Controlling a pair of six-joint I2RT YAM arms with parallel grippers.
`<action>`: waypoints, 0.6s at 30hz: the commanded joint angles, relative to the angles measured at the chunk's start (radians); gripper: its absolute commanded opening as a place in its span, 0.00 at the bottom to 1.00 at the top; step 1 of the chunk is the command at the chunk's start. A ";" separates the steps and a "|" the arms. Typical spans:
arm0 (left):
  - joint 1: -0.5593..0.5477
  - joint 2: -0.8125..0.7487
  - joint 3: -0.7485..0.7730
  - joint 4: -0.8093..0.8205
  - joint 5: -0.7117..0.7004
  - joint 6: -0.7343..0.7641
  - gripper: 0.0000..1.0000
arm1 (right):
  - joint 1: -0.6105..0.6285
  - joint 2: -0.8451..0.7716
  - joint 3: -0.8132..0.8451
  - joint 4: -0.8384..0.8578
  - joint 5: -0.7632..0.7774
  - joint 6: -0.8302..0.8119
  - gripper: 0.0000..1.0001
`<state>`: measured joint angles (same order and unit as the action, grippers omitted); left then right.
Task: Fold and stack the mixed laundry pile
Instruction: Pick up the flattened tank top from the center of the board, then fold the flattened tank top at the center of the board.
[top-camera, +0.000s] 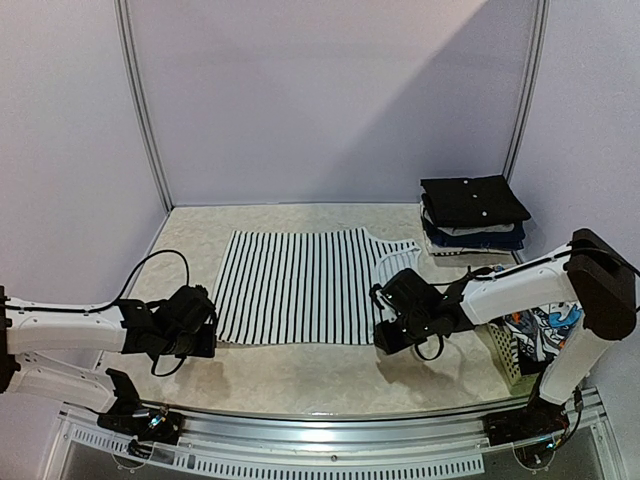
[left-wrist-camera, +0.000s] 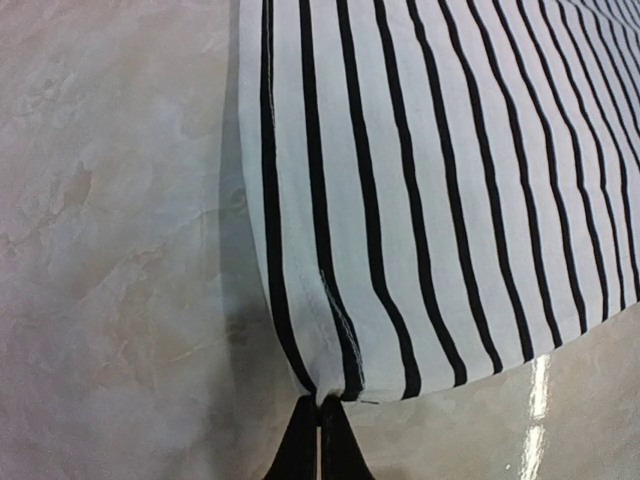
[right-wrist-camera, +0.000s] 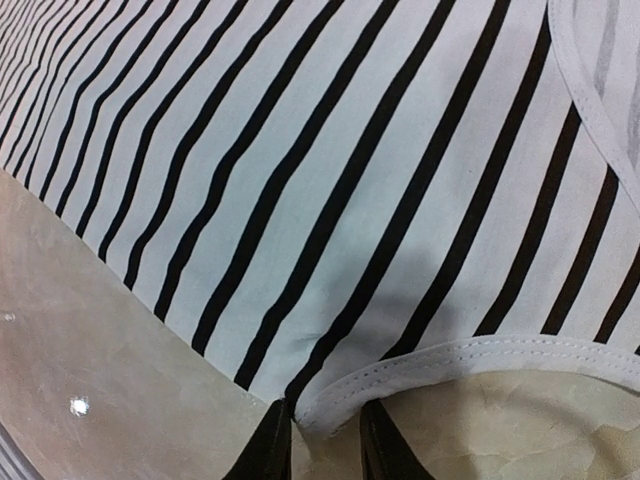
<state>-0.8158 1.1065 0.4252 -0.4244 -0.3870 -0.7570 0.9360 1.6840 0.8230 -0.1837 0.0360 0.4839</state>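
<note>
Left gripper (left-wrist-camera: 320, 438): jaws fully closed, pinching the near left corner of the striped shirt (top-camera: 295, 285), right at the side seam. That corner sits slightly off the table (top-camera: 300, 378) with a shadow under it.

Right gripper (right-wrist-camera: 325, 440): jaws narrow but apart, straddling the white stitched hem at the shirt's near right edge. A gap shows between the fingertips (right-wrist-camera: 272, 445), so it is not clamped.

The shirt is white with thin black stripes. It lies spread flat mid-table, stripes running away from the arms.

Wrist views only:
- stitching along the hem band
- the left side seam
- a curved white edging band, upper right of the right wrist view
- glare spots on the marbled tabletop

Top view only:
- both arms reaching in low from either side
- a folded stack (top-camera: 472, 212) at the back right, almost touching the shirt: black garment with pale buttons on top, navy and light layers under it
- a white lattice basket (top-camera: 503, 355) at the near right beside the right arm
- a garment (top-camera: 545, 328) with blue, orange and black print inside it, print too small to read
</note>
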 joint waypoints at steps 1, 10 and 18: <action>-0.016 0.000 -0.017 -0.003 -0.012 -0.001 0.00 | 0.006 0.032 0.004 -0.041 0.024 0.007 0.18; -0.017 -0.012 -0.010 0.001 0.003 0.019 0.00 | 0.006 0.021 0.015 -0.064 0.002 -0.005 0.00; -0.019 -0.039 0.054 -0.084 -0.008 0.036 0.00 | 0.005 -0.038 0.079 -0.164 0.009 -0.028 0.00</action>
<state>-0.8185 1.0786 0.4301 -0.4477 -0.3855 -0.7448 0.9360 1.6802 0.8467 -0.2474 0.0368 0.4801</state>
